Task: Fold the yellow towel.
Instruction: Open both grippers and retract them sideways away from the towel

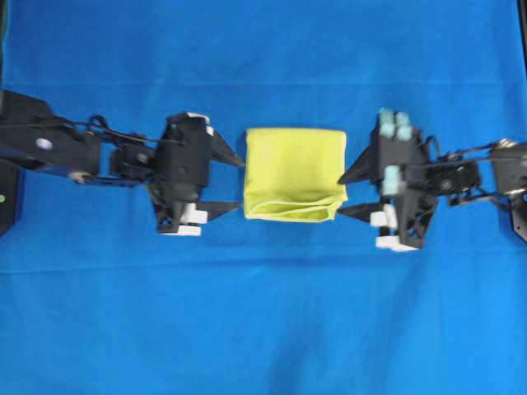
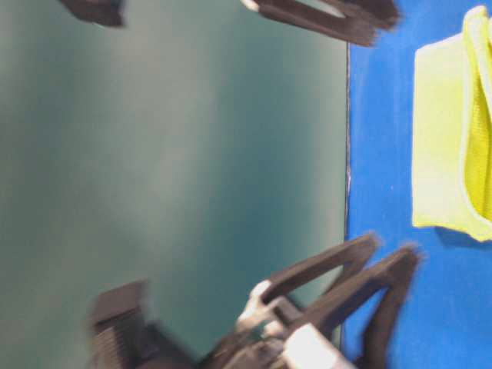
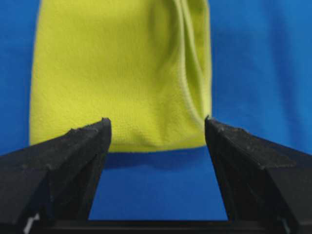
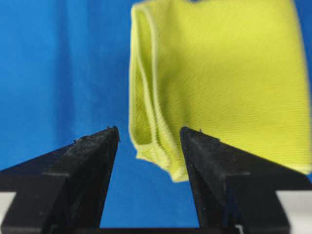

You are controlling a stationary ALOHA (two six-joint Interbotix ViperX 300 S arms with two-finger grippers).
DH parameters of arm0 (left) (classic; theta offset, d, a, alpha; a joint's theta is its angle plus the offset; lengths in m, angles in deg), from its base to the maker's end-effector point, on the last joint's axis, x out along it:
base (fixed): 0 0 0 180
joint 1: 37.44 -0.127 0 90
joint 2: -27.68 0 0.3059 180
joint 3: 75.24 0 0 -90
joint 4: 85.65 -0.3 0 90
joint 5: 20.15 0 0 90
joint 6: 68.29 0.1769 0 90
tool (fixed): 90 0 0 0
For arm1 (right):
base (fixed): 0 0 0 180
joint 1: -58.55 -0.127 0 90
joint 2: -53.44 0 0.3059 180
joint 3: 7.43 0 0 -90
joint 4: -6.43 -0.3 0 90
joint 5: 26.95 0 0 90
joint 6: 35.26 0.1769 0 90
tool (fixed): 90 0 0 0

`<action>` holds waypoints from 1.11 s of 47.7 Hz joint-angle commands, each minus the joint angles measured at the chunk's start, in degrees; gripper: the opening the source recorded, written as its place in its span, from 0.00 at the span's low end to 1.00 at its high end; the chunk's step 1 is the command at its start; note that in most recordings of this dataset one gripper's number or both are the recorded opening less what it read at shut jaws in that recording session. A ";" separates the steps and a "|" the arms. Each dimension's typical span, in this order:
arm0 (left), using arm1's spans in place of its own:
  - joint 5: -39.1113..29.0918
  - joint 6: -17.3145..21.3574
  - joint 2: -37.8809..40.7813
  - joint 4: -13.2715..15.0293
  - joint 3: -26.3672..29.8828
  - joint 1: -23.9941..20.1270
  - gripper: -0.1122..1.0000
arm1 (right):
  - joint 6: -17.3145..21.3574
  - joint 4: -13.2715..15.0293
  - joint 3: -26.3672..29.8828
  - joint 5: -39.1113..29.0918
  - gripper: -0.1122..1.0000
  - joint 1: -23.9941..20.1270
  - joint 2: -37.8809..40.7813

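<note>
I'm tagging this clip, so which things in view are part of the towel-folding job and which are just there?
Part of the job:
- yellow towel, lying folded
- left claw, open, beside it
- right claw, open, beside it

Just there:
- blue cloth covering the table

left end effector [image 1: 240, 184] open, right end effector [image 1: 342, 194] open, facing inward

- A robot lab bench — two black arms, one from each side, over a counter [image 1: 263, 329] draped in blue cloth.
- Plain teal-green backdrop [image 2: 169, 154] behind.
</note>
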 commanded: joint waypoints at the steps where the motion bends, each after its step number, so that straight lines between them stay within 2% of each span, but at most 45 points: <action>1: -0.88 -0.09 -5.80 0.09 -0.09 0.44 0.75 | 0.00 0.44 0.79 -1.32 0.62 0.00 -5.10; 13: -0.79 -0.18 -18.81 0.09 -4.75 0.70 0.75 | -0.09 3.16 -1.85 -2.20 0.62 0.88 -19.07; 28: 0.88 -0.18 -37.00 0.09 -14.06 0.44 0.74 | -0.18 6.86 -6.59 -3.69 0.62 2.81 -33.49; 40: 1.93 -0.44 -50.54 0.09 -23.47 0.44 0.74 | -0.09 6.94 -14.33 0.35 0.62 5.98 -42.10; 53: 2.11 -4.66 -61.79 0.09 -32.78 0.44 0.74 | 0.09 6.59 -20.92 3.78 0.62 7.47 -46.49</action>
